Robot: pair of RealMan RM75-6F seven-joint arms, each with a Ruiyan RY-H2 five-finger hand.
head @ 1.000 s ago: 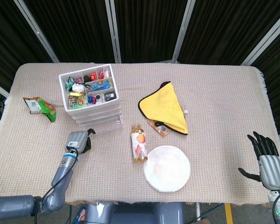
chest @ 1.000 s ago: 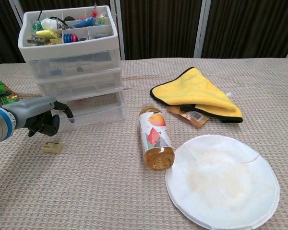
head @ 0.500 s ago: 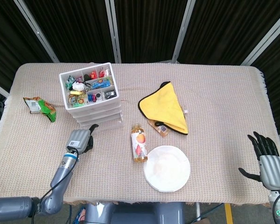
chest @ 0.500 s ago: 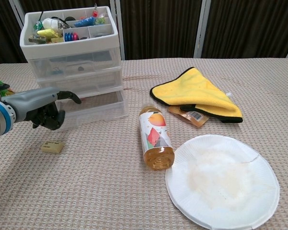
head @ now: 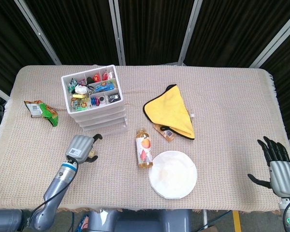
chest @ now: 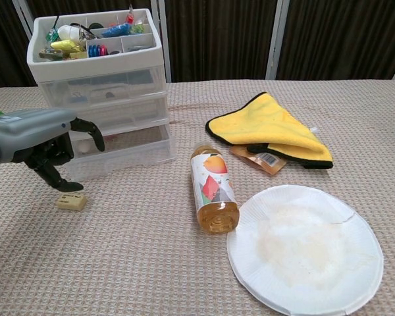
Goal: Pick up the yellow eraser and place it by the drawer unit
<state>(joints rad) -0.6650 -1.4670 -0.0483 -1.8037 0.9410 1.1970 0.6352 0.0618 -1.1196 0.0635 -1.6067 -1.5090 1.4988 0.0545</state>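
1. Head view: the left hand hangs just in front of the drawer unit, fingers apart, holding nothing. The right hand is spread wide, well apart from everything.
2. Chest view: the eraser lies on the table directly under the left hand's fingertips, just before the unit; contact cannot be told.

Head view looks steeply down; chest view low, close — both share the drawer unit.

No wording can be read anywhere. The bottle carries a label with a fruit picture, and the flat packet under the yellow cloth shows a barcode, but their print is too small to read.
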